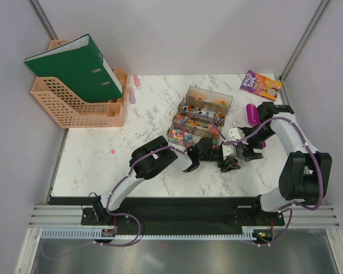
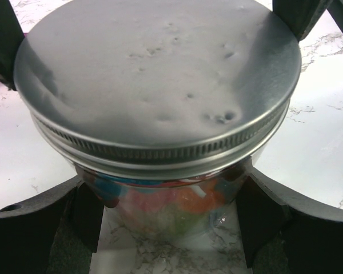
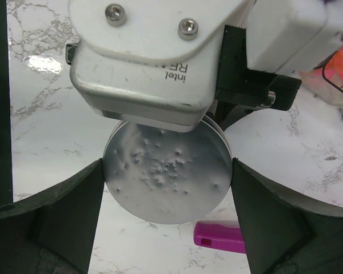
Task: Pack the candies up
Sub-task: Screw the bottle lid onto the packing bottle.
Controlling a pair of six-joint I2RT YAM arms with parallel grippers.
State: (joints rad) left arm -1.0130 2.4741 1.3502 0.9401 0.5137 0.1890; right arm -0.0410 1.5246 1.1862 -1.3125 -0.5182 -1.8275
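The candies (image 1: 197, 121) are found in two places. Most are heaped in the clear trays (image 1: 211, 94) at the middle of the marble surface (image 1: 103, 142). A smaller share is packed in the glass jar (image 2: 137, 222), which stands on the surface just in front of the trays. The jar is gripped low on its glass body by the left end effector (image 2: 171, 222), with one finger on each side. A metal lid (image 2: 154, 74) is seated on the jar's mouth. The lid is straddled from above by the right end effector (image 3: 166, 171), its jaws set wide and right at the rim. They press on it. The purple scoop (image 1: 252, 114) is laid aside near the right arm. Filling is judged done. What is left appears to be tightening the lid and releasing the jar, though how far the lid is screwed down is not shown.
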